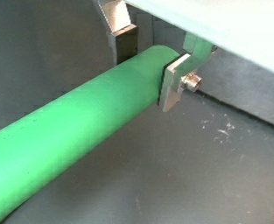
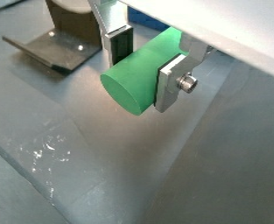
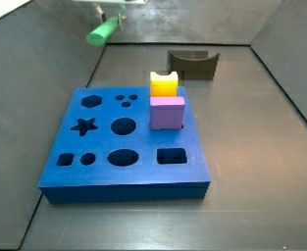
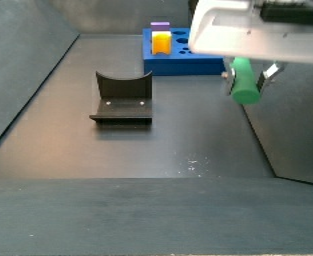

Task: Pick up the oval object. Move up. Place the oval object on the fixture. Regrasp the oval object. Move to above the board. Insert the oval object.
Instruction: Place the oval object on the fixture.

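Oval object, the smooth bright green peg [image 1: 74, 131], is clamped in the tool [image 1: 151, 70] and off the floor, lying roughly level rather than hanging down. In both wrist views the flat silver fingers [image 1: 174, 83] with dark pads press on opposite sides of the rod close to one end; the long remainder sticks out past the jaws in a wrist view, and the short rounded end face [image 2: 137, 80] shows in a wrist view. Jaws are narrow, shut to the rod's width, pads touching the green surface. In a side view the peg [image 3: 102, 33] sits high near the far left wall, above and behind the large flat blue board with shaped holes [image 3: 77, 181], well apart from it. Board carries a yellow notched block [image 3: 164, 82] and a purple cube [image 3: 168, 112] near its right edge, yellow one just behind the purple one. Dark grey-brown fixture with the U-shaped notch [image 3: 192, 65] stands on the dark floor behind the board, unoccupied. In a side view the peg [image 4: 244, 80] hangs under the white tool body [image 4: 259, 30], to the right of the fixture [image 4: 120, 96] and apart from it; the board [image 4: 168, 62] is at the far end. Fixture base plate [image 2: 52, 48] also shows in a wrist view, beside the tool, not touching the peg.
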